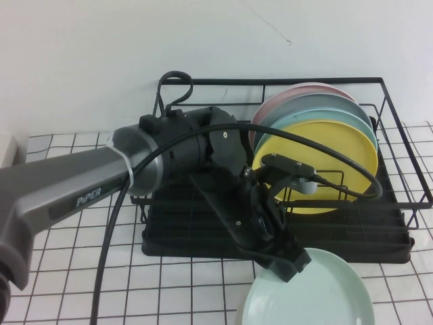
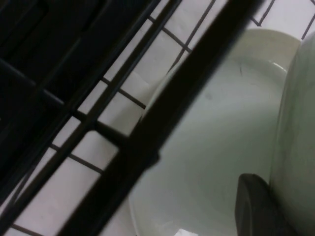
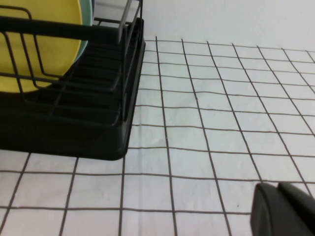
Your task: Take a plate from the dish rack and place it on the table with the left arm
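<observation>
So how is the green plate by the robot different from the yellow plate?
The green plate is held above the table in front of the rack; the yellow plate stands upright inside the rack. The green plate has another plate beneath it; the yellow plate has other plates stacked behind it. The left tool is at the green plate's rim, not at the yellow plate. Both are round and plain. The right tool is by the rack's corner.

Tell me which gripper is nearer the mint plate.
Left. The left gripper holds the rim of the plate above the table; the right gripper is elsewhere.
</observation>
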